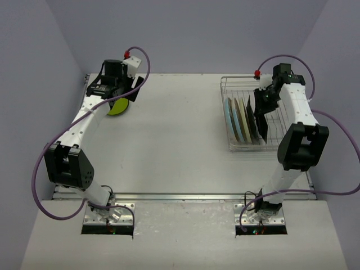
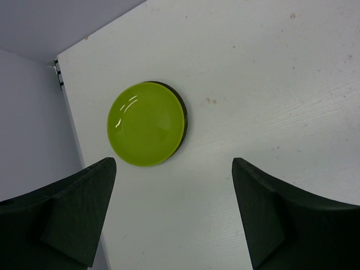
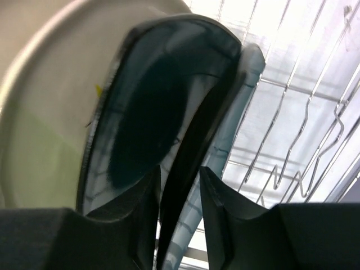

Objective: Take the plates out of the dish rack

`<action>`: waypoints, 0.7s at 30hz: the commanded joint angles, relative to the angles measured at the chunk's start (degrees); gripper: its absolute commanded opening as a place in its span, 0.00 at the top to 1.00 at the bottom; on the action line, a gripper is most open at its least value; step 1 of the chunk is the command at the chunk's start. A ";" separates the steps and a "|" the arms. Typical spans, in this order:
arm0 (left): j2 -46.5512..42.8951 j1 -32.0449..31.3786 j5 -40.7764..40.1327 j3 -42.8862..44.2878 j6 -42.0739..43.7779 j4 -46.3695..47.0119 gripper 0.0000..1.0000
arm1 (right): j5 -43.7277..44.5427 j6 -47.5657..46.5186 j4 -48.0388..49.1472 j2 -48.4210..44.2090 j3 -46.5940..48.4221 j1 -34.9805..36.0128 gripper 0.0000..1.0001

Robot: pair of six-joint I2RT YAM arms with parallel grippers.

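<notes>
We saw the left jaws standing wide open above the far left corner of the white table (image 1: 180,146), holding nothing, their two dark fingers (image 2: 73,216) well apart in the left wrist view with bare tabletop between them. Below them lay the lime-green plate (image 2: 146,124), flat and face up, close to the table's left edge. It rested on top of a darker plate (image 2: 184,115), of which only a thin crescent of rim showed along its right side. In the overhead view the same lime-green plate (image 1: 117,107) peeked out from under the left arm's wrist. Across the table, the dish rack (image 1: 247,148) sat at the far right, and the right arm reached down into it. A pale blue plate (image 1: 229,115) and a cream plate (image 1: 242,118) stood on edge in its slots, with dark ones just beside them to the right. The right wrist view was blurred, yet it showed the right jaws drawn in close around the rim of a dark teal plate (image 3: 152,112), one finger (image 3: 132,205) against each face, so they looked clamped on it. That plate stood upright to the right of the cream plate (image 3: 45,124) and the pale blue plate (image 3: 250,70), with the rack's wires (image 3: 292,107) behind.
</notes>
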 commanded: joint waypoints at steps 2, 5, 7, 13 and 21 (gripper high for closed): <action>-0.44 -0.01 0.13 1.18 -0.62 0.84 0.06 | -2.95 0.58 -5.26 -1.15 5.85 0.37 0.99; -0.40 -0.01 1.62 1.81 -1.35 0.33 0.00 | -4.07 1.12 -8.63 -2.82 8.64 0.23 1.00; -0.03 -0.04 2.15 2.46 -1.91 -0.33 0.00 | -4.41 1.29 -10.70 -3.75 11.90 -0.04 1.00; 1.52 0.02 5.04 5.56 -4.42 -2.81 0.00 | -7.45 1.15 -16.30 -5.92 25.25 -1.51 1.00; 4.27 0.31 14.74 15.04 -10.96 -8.77 0.00 | -14.19 -4.56 -9.22 -15.33 27.11 -1.19 1.00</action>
